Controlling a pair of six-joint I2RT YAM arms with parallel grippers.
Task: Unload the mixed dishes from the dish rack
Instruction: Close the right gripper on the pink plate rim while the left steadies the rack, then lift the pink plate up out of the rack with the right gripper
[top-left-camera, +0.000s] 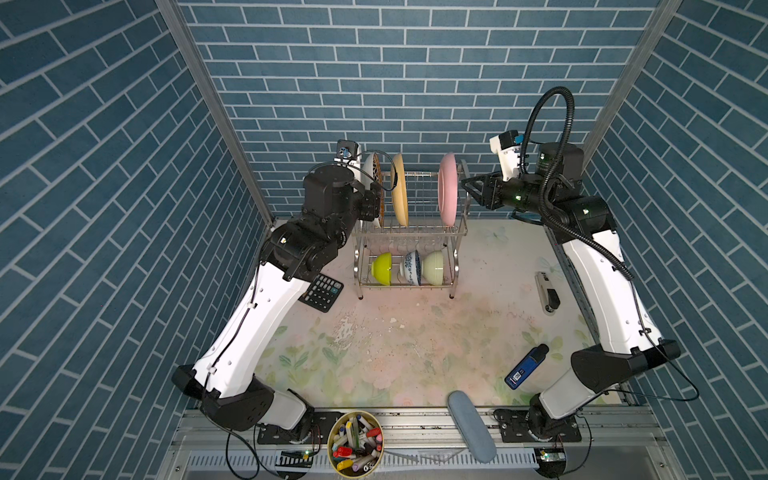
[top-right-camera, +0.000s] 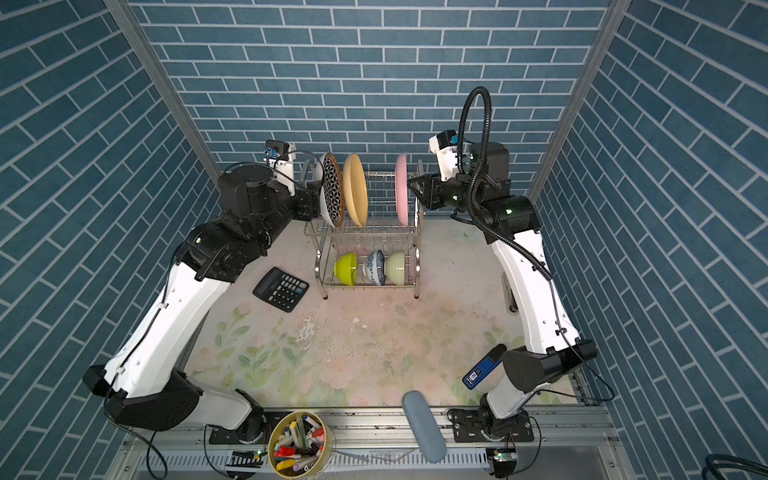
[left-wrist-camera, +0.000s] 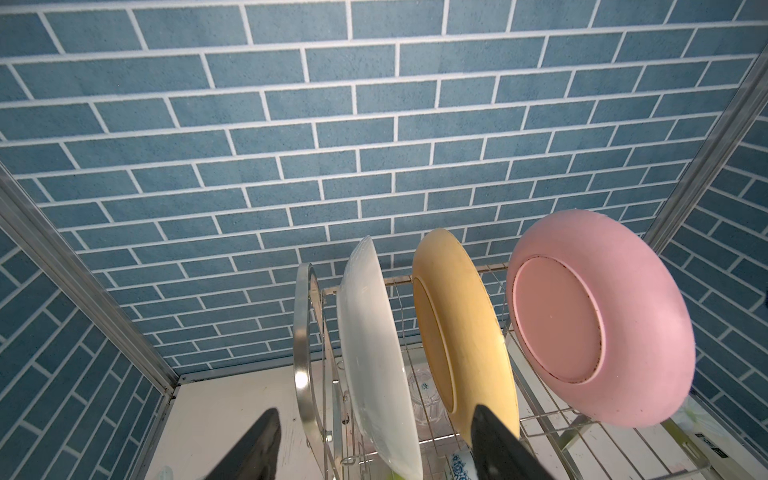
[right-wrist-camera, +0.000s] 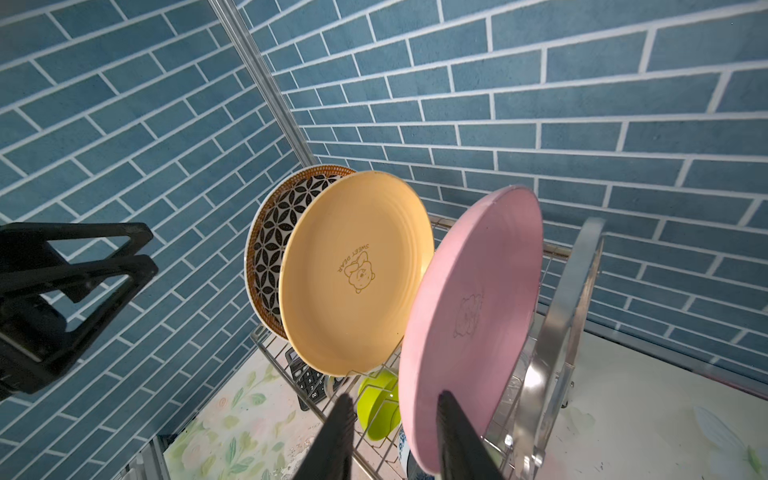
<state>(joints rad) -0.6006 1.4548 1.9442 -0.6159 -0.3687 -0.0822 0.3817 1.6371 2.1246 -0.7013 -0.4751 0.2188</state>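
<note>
1. Calculator (top-right-camera: 281, 289): black, lying flat on the flower-printed table (top-left-camera: 415, 353), near and to the left of the rack. Its key legends are too small to read.
2. Left hand (left-wrist-camera: 375, 411): at the rack's left end, level with the upper tier. It is released, with its fingers spread wide short of the star-patterned plate and gripping nothing.
3. Dish rack (right-wrist-camera: 552, 345): shiny two-tier wire frame with arched ends, standing on short legs at the far middle of the table.
4. Star-patterned plate (top-right-camera: 332, 189): black-and-white face, brown rim, plain white back. It stands on edge in the leftmost slot of the upper tier.
5. Yellow plate (right-wrist-camera: 357, 270): on edge just right of item 4. Its face has a bear's head drawn in outline, with "SWEET" above it and a second word that is less clear.
6. Pink plate (right-wrist-camera: 473, 316): on edge at the right end of the upper tier, with a faint bear outline on its face.
7. Lower tier: lime bowl (top-left-camera: 382, 268), blue-on-white bowl (top-left-camera: 412, 268) and pale-green bowl (top-left-camera: 434, 266), tipped on their sides in a row. A clear tumbler (left-wrist-camera: 424, 390) shows dimly through the wires.
8. Right hand (right-wrist-camera: 395, 395): at the rack's right end. Its fingers are parted just short of the pink plate, with a gap visible, so it is not clamped.
9. Blue device (top-left-camera: 525, 365): near right, with a white label whose print is illegible.
</note>
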